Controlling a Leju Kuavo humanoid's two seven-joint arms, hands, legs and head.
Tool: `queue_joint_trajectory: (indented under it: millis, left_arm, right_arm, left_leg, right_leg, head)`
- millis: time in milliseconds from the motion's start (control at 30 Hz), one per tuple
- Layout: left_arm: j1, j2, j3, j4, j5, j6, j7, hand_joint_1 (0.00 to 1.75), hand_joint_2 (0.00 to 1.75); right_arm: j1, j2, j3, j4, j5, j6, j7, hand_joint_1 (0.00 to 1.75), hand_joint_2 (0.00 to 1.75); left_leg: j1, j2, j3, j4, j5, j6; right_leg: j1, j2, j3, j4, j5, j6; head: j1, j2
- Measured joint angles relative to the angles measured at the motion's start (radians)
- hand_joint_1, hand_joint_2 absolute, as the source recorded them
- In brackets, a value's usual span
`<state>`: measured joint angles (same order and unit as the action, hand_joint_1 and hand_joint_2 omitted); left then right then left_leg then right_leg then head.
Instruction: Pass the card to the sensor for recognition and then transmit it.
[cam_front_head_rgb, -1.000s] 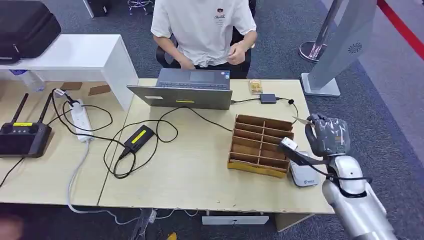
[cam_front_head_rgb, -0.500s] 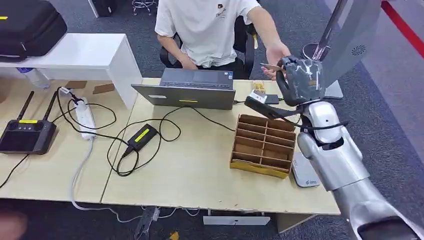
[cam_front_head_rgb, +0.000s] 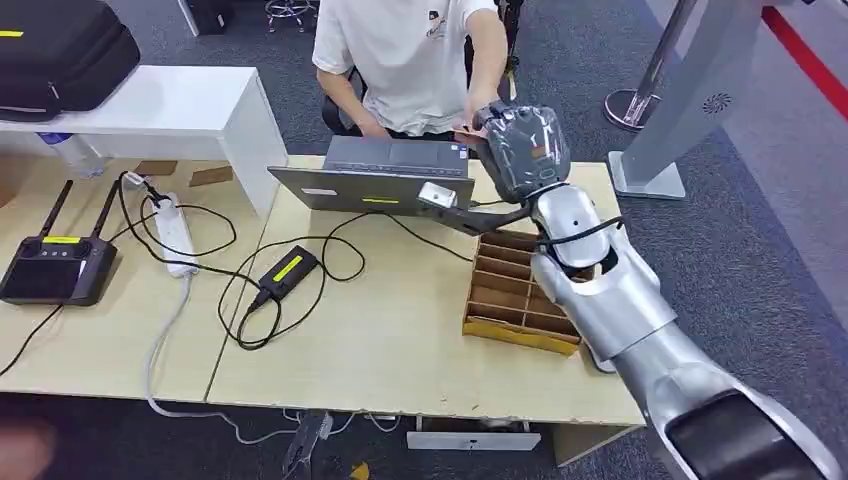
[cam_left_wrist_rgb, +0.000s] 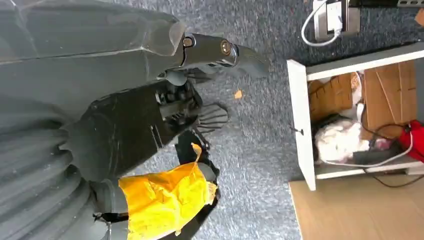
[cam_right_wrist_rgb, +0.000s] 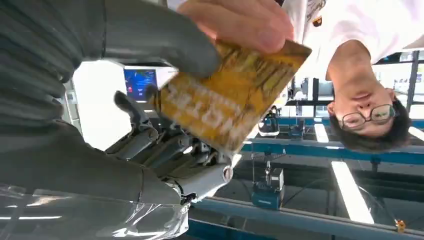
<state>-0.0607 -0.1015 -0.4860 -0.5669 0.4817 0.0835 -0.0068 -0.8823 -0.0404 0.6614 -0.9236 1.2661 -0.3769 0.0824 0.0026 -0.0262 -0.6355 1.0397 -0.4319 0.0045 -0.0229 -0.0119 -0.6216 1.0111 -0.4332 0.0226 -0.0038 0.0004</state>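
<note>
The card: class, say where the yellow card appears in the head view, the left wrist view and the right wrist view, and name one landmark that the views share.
Head view: the card is a thin sliver at the right hand, by the person's hand, above the laptop.
Left wrist view: not in it.
Right wrist view: the card is large, centre, between the robot's thumb and the person's fingers.
Shared landmark: the person's white shirt.

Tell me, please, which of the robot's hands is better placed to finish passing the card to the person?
The right hand: it is raised over the laptop, its thumb on the card, which the person's fingers already touch. The left hand hangs down over the carpet.
</note>
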Motion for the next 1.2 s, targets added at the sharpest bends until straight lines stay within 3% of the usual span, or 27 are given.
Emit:
queue_joint_trajectory:
  millis: [267,600,1200]
  left_arm:
    - [-0.001,-0.008,0.001,0.007,-0.011,-0.001,-0.005,0.0,1.75]
    - [-0.001,-0.009,0.001,0.014,-0.019,-0.004,-0.021,0.0,1.75]
    - [0.012,-0.003,0.001,0.017,-0.013,-0.003,-0.064,0.0,1.75]
  right_arm:
    - [0.011,0.0,0.017,0.023,-0.021,-0.024,-0.01,0.0,1.75]
    - [0.105,-0.034,0.013,-0.014,-0.094,-0.077,-0.038,0.0,1.75]
    - [0.431,-0.159,-0.079,-0.365,-0.193,-0.125,-0.116,0.0,1.75]
  left_leg:
    - [0.0,0.0,-0.001,0.001,0.0,0.0]
    - [0.0,0.002,-0.002,0.001,0.0,0.0]
    - [0.0,0.006,-0.003,0.0,-0.005,-0.002]
  right_leg:
    - [0.0,0.0,-0.002,-0.001,0.001,0.001]
    - [0.0,0.001,-0.003,-0.001,0.001,0.0]
    - [0.001,0.005,-0.006,-0.001,-0.001,-0.001]
  head:
    - [0.0,0.0]
    - [0.0,0.0]
    - [0.0,0.0]
